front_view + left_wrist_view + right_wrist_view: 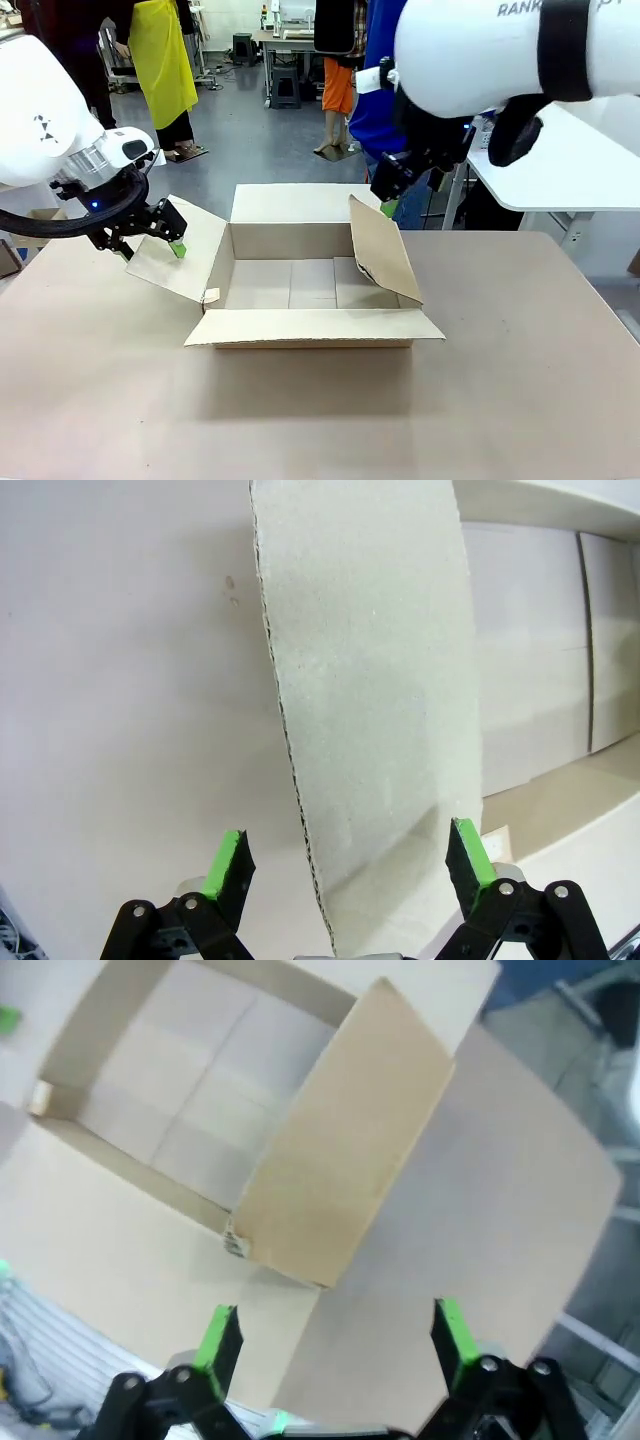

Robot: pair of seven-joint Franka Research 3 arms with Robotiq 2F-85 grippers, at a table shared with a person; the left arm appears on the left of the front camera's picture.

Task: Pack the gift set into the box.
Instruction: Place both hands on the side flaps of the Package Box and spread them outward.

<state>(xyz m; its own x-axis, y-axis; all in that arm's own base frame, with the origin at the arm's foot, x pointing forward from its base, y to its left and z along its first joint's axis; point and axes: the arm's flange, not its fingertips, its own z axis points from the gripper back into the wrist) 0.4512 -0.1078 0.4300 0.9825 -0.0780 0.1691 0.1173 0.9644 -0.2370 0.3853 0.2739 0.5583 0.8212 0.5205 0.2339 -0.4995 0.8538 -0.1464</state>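
Observation:
The box (300, 285) sits open at the table's middle, and its inside is bare cardboard. Its left flap (190, 250) lies spread outward, while the right flap (380, 250) stands tilted in over the opening. My left gripper (152, 245) is open, low at the left flap's outer edge. In the left wrist view that flap (370, 710) runs up between the open gripper (348, 855), its torn edge between the fingers. My right gripper (386, 200) hangs open above the far right corner. From the right wrist view, that gripper (335, 1332) looks down on the tilted flap (340, 1160). The gift set is out of view.
The brown table (520, 380) has free room in front of and to the right of the box. A white table (570, 170) stands at the far right. A person in blue (375, 110) stands behind the far edge, with other people farther back.

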